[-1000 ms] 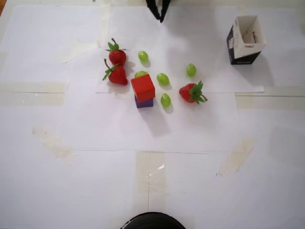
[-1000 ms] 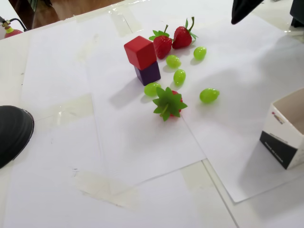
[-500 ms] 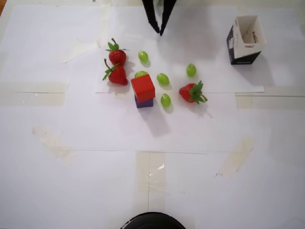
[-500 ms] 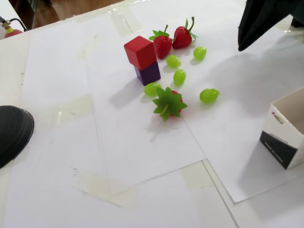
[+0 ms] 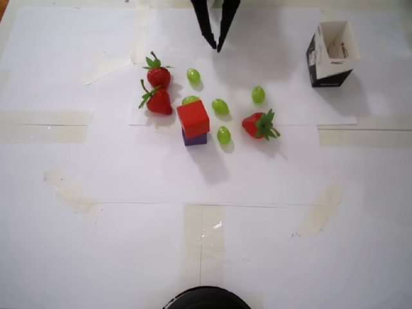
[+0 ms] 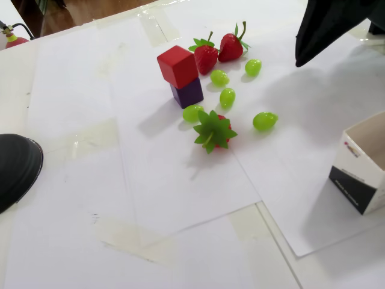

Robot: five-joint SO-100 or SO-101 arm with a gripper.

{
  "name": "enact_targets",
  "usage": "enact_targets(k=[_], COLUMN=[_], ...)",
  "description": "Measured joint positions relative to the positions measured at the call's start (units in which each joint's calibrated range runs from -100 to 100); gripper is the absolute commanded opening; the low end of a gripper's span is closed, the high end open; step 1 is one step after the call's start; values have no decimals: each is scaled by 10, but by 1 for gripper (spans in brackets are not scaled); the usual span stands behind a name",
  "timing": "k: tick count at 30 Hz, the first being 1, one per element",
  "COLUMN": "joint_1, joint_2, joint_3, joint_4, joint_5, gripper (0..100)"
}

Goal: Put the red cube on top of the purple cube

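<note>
Your red cube (image 5: pixel 193 118) sits squarely on the purple cube (image 5: pixel 195 138), so the stack looks done. The gripper (image 5: pixel 214 46) hangs empty, well beyond the stack past the grapes, fingers slightly parted; that standoff likely keeps it from nudging the stack. Overhead, the red cube hides nearly all of the purple one; the fixed view shows the purple cube (image 6: pixel 187 93) in full below the red cube (image 6: pixel 178 65), though the gripper there is a dark blur
</note>
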Motion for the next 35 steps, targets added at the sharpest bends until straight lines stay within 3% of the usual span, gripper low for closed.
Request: enact_targets(k=[16,35], joint_1=[-8,7], joint_2=[0,-7], joint_3=[0,0], joint_4=[6,133], joint_5=[11,21], gripper=[0,0])
